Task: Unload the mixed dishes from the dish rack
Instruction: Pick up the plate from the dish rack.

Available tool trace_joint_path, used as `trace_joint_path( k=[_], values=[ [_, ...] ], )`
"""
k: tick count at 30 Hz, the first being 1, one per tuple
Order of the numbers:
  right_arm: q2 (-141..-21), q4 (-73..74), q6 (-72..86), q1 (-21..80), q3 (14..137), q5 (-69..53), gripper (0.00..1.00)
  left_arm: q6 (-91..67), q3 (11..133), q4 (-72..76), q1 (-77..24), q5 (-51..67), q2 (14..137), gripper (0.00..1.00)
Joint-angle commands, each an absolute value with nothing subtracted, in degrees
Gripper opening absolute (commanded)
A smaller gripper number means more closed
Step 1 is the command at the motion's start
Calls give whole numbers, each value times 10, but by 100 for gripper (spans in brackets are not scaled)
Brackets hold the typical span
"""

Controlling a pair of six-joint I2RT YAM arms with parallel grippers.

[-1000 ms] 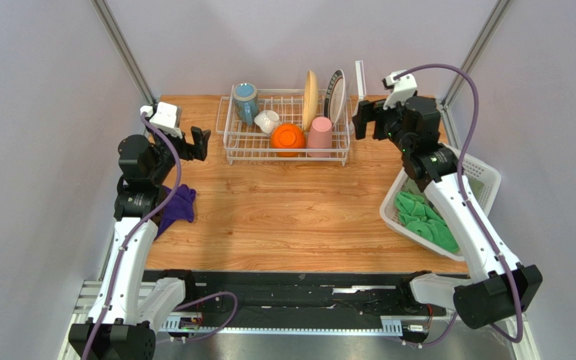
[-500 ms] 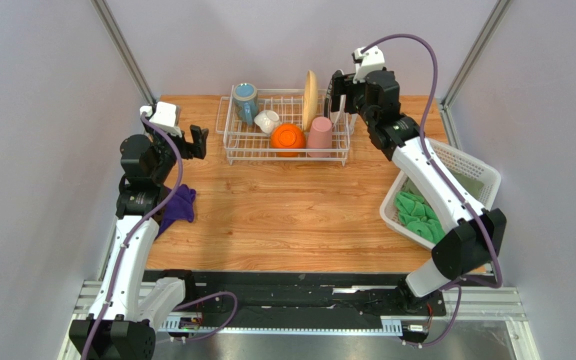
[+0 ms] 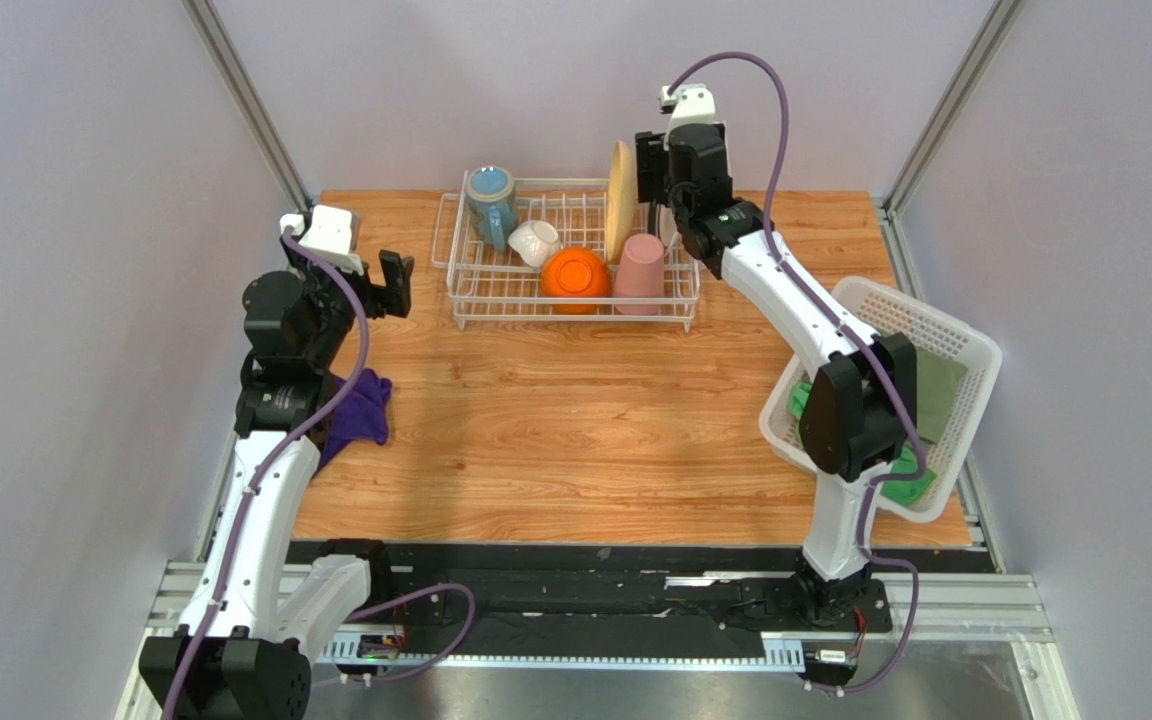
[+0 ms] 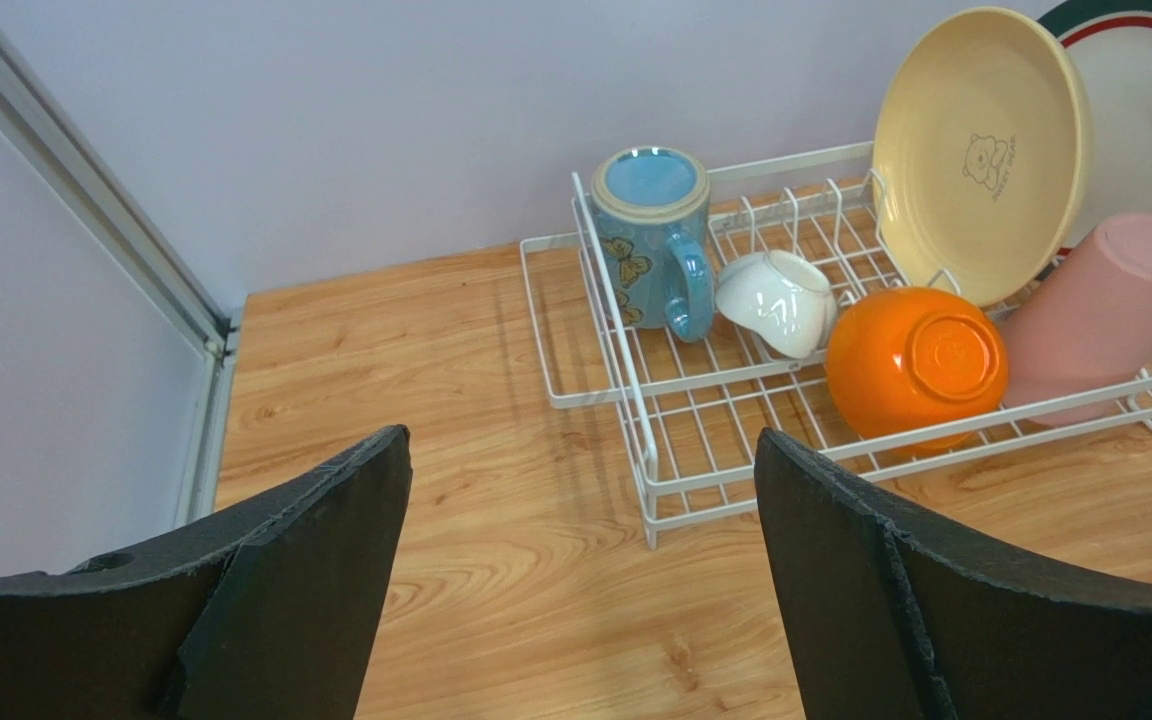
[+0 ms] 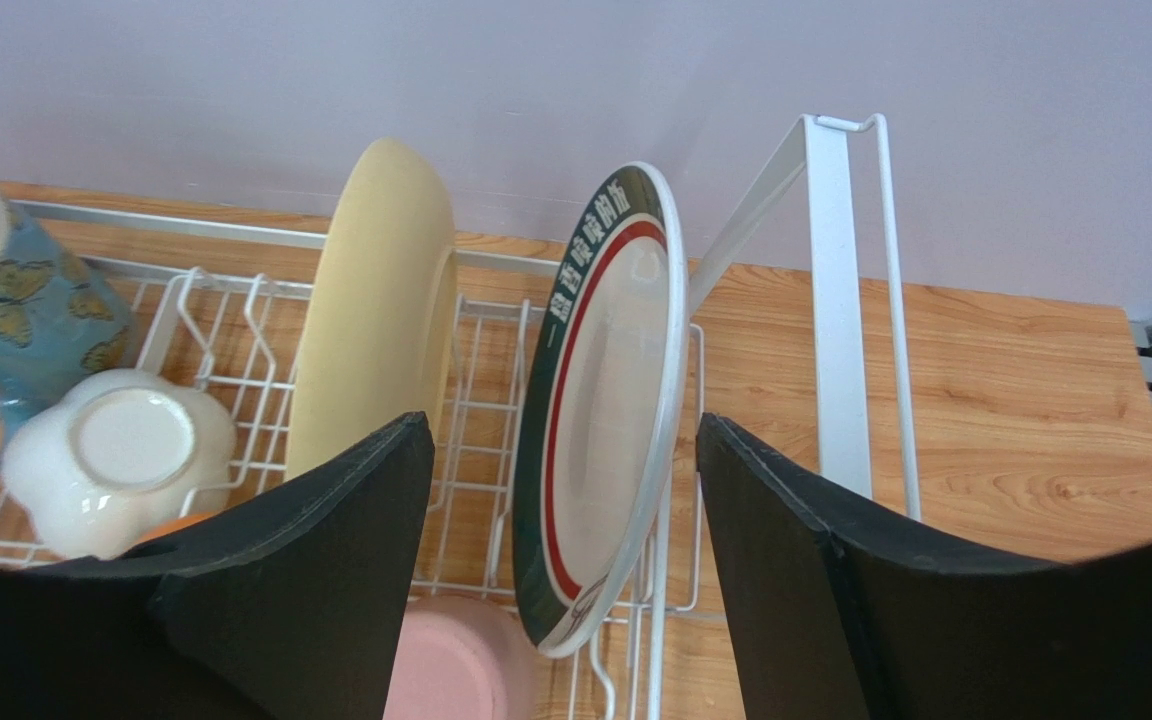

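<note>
The dish rack (image 3: 573, 317) stands at the back of the table. It holds a blue mug (image 3: 491, 198), small white bowl (image 3: 534, 240), orange bowl (image 3: 578, 278), pink tumbler (image 3: 639, 270) and upright cream-yellow plate (image 3: 621, 195). My right gripper (image 3: 672, 173) hides the dark-rimmed plate there. In the right wrist view my right gripper (image 5: 561, 428) is open, one finger on each side of the dark-rimmed plate (image 5: 605, 405), not closed on it. My left gripper (image 3: 394, 282) is open and empty left of the rack (image 4: 642, 435).
The rack's tall white panel (image 5: 838, 300) rises just right of the dark-rimmed plate. A purple cloth (image 3: 357, 408) lies at the table's left edge. A white lattice basket (image 3: 958, 360) with green cloths (image 3: 913, 488) sits at the right, under my right arm.
My right gripper has swung left from beside the rack's panel to over the dark-rimmed plate, now straddling it. The left arm has hardly moved.
</note>
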State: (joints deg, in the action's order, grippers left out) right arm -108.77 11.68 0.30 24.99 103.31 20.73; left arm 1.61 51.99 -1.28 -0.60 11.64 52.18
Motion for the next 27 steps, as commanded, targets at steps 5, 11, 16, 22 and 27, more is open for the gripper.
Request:
trace_joint_path(
  k=[5, 11, 16, 22, 27],
  values=[
    [-1150, 73, -38, 256, 1097, 300, 70, 23, 515, 21, -4, 107, 520, 92],
    [-1187, 77, -46, 256, 1124, 329, 69, 23, 512, 25, -4, 112, 522, 92],
    [-1211, 82, -47, 255, 1134, 339, 68, 20, 511, 27, -4, 117, 524, 92],
    [-1222, 82, -48, 255, 1135, 349, 65, 19, 510, 27, -4, 122, 523, 92],
    [-1228, 83, -49, 255, 1135, 356, 62, 18, 508, 26, -4, 126, 519, 92]
  ],
)
